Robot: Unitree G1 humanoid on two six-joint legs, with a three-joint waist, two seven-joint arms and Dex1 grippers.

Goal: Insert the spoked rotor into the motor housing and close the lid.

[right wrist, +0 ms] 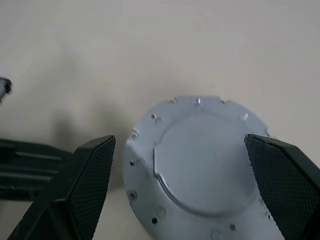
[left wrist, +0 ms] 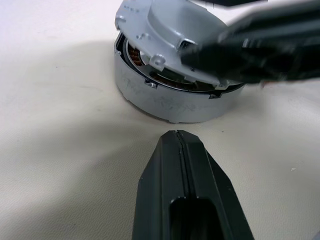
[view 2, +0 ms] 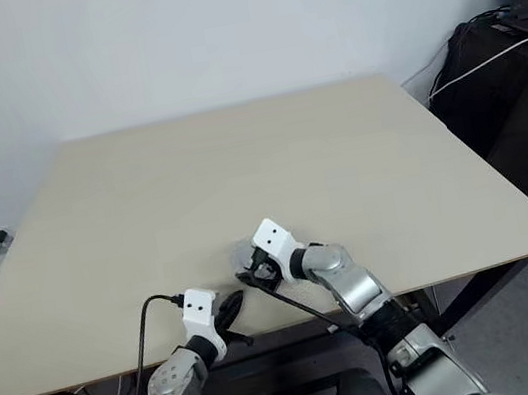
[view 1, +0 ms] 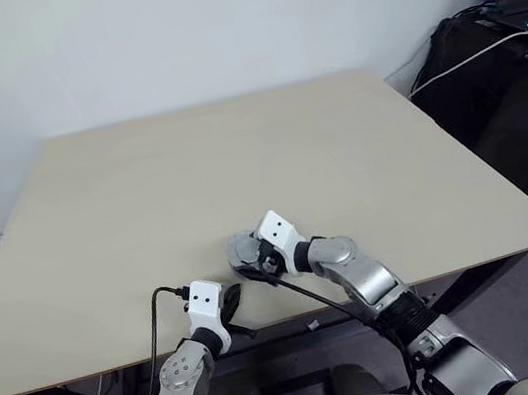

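Clearly we are near the end of the job. The lid (right wrist: 200, 160), a light grey disc with its raised round centre facing up, sits on top of the motor housing (left wrist: 165, 100) near the front edge of the pale wooden surface (view 1: 236, 151). In our left wrist view the lid looks tilted and slightly offset: a gap shows along one side, and through it we can make out copper-brown windings inside the housing. We cannot see the spoked rotor itself; we judge that it is already inside, under the lid, though the pictures do not prove it.

Our right claw (right wrist: 182, 185) stands wide, its two black textured fingers (right wrist: 85, 180) set on either side of the lid and clear of its rim, so it holds nothing. Our left claw (left wrist: 181, 150) is closed, fingers pressed together and empty, pointing at the housing from just beside it on the surface.

What is done, as far as we can tell: the rotor is in and the lid is laid on. What is left: the lid does not look fully seated, so it probably needs to be squared up and pressed down until the gap closes all round. The risk is that a push on the raised side slides the whole stack across the smooth surface.
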